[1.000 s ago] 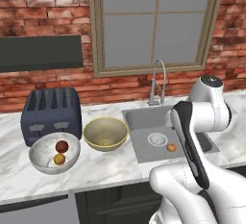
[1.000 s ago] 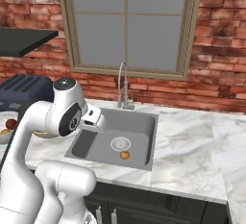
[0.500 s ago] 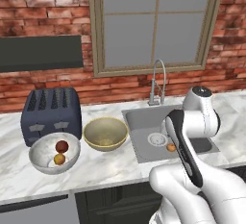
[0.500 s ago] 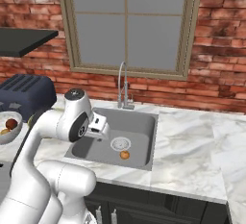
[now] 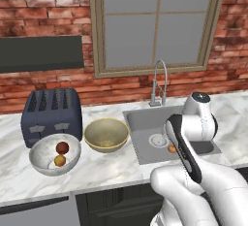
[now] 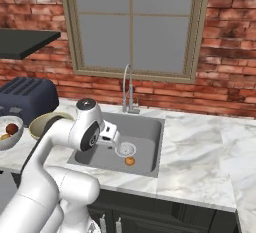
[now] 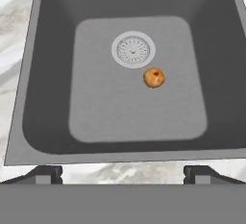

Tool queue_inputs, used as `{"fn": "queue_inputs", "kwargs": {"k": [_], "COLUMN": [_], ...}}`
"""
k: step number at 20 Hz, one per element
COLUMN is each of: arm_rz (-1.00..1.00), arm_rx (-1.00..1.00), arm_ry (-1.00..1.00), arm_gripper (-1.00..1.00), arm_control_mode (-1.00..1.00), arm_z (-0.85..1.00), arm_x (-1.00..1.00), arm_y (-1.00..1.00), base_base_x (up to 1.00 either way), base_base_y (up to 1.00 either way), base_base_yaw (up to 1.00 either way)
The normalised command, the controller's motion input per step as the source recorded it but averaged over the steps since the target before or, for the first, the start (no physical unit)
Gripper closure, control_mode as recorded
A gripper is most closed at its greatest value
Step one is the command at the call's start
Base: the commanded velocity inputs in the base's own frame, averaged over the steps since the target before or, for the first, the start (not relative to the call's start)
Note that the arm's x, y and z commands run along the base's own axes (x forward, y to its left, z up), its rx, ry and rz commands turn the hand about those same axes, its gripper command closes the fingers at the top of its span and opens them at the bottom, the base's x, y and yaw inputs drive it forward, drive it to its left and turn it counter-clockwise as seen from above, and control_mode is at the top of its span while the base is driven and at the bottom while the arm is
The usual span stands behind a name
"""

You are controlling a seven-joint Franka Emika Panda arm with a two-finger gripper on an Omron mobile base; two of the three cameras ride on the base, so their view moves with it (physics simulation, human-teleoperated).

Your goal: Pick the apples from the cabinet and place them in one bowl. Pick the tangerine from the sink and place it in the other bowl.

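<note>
My gripper (image 7: pixel 123 172) hangs over the near edge of the sink (image 7: pixel 53 50), fingers spread wide apart and holding nothing. Looking down, I see the tangerine (image 7: pixel 154 78) on the basin floor, just beside the round drain (image 7: pixel 133 49). On the counter by the toaster (image 5: pixel 51 113), both apples (image 5: pixel 61 153) sit in the pale bowl (image 5: pixel 43 164); the tan-olive bowl (image 5: pixel 106 135) stands just beside it, between it and the sink

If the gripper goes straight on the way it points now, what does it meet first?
Most likely the bare floor of the sink, a little short of the tangerine. The open gripper meets nothing before it, though depth is unclear.
</note>
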Motion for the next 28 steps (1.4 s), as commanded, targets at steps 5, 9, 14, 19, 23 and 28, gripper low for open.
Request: {"fn": "queue_inputs", "kwargs": {"k": [5, 9, 14, 19, 23, 28], "arm_rz": [0.0, 0.0, 0.0, 0.0, 0.0, 0.0], "arm_rx": [0.0, 0.0, 0.0, 0.0, 0.0, 0.0], "arm_ry": [0.0, 0.0, 0.01, 0.0, 0.04, 0.07], "arm_gripper": [-1.0, -1.0, -1.0, -1.0, -1.0, -1.0], "arm_control_mode": [-1.0, -1.0, -1.0, -1.0, -1.0, -1.0], "arm_z": [-0.48, -0.54, -0.47, -0.38, -0.14, -0.09], "arm_x": [0.65, 0.66, 0.53, 0.36, 0.23, 0.07], "arm_y": [-0.03, 0.0, -0.01, -0.11, -0.09, -0.18], "base_base_x": [0.0, 0.0, 0.0, 0.0, 0.0, 0.0], "base_base_y": [0.0, 0.0, 0.0, 0.0, 0.0, 0.0], "base_base_yaw": [0.0, 0.0, 0.0, 0.0, 0.0, 0.0]}}
